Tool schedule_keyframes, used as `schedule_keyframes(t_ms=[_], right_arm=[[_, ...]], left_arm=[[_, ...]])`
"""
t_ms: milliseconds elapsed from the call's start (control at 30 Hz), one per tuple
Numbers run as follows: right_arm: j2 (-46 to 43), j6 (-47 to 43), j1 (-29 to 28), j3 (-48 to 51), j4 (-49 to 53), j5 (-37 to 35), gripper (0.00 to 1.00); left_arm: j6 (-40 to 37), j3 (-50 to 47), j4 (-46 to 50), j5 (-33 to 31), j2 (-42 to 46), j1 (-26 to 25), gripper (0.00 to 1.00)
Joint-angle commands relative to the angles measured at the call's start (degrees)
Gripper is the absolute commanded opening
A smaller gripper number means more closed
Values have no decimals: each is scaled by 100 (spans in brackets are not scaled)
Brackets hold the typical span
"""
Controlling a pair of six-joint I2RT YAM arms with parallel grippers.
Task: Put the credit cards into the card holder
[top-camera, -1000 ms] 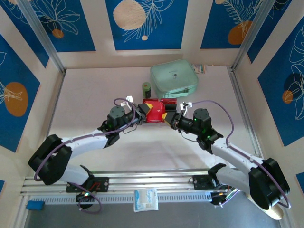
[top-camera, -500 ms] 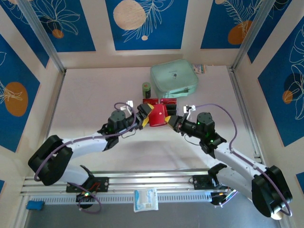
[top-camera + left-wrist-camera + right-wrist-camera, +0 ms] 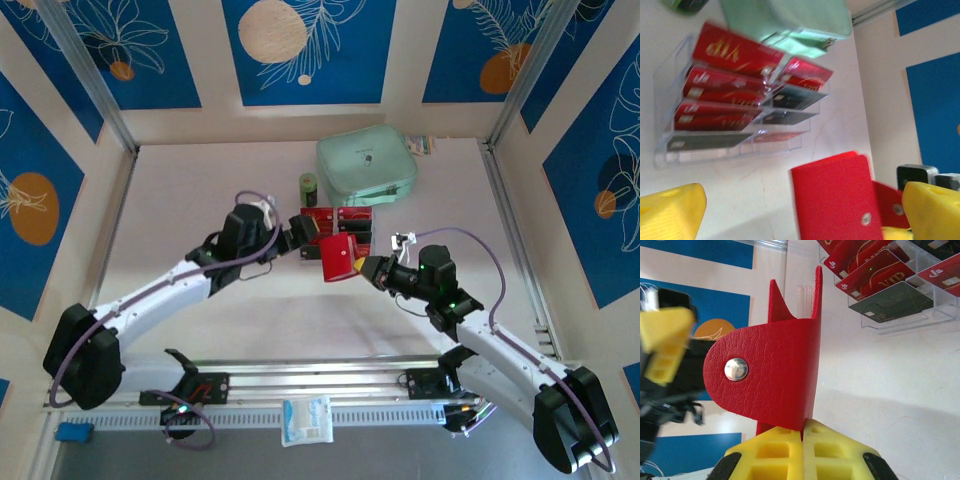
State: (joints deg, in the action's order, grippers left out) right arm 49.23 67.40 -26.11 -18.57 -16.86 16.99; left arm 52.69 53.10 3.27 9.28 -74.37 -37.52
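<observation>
Holder [image 3: 338, 258] in the right hand [image 3: 362, 266]
Right hand pinches the red holder; left hand [image 3: 303, 238] is spread wide beside it, near the cards [image 3: 725, 85] in their tray [image 3: 670, 145].

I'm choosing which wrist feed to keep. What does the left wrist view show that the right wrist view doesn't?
Left wrist view: the mint-green pouch lying beyond the clear tray, and the left claw standing wide open with nothing in it. Right wrist view: the right claw shut on the bottom edge of the card holder, holding it upright with the rounded snap flap facing the camera. Both: the red card holder with its silver stud, and the tray's red and black credit cards.
</observation>
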Motion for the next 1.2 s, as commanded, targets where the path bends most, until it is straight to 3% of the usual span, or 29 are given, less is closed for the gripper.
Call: schedule_keyframes(t_ms=[0, 167, 333, 1167], right_arm=[[29, -247, -10, 22, 12, 131, 0], [151, -319, -103, 10, 9, 103, 0], [196, -332, -173, -6, 2, 67, 0], [211, -330, -373, -41, 73, -106, 0]], left_arm=[[-1189, 934, 1884, -233, -543, -73, 100], [-1788, 2089, 2936, -653, -1405, -375, 100], [-2008, 2745, 3380, -1060, -1956, -651, 100], [-1891, 3041, 3385, -1283, -2493, -977, 100]])
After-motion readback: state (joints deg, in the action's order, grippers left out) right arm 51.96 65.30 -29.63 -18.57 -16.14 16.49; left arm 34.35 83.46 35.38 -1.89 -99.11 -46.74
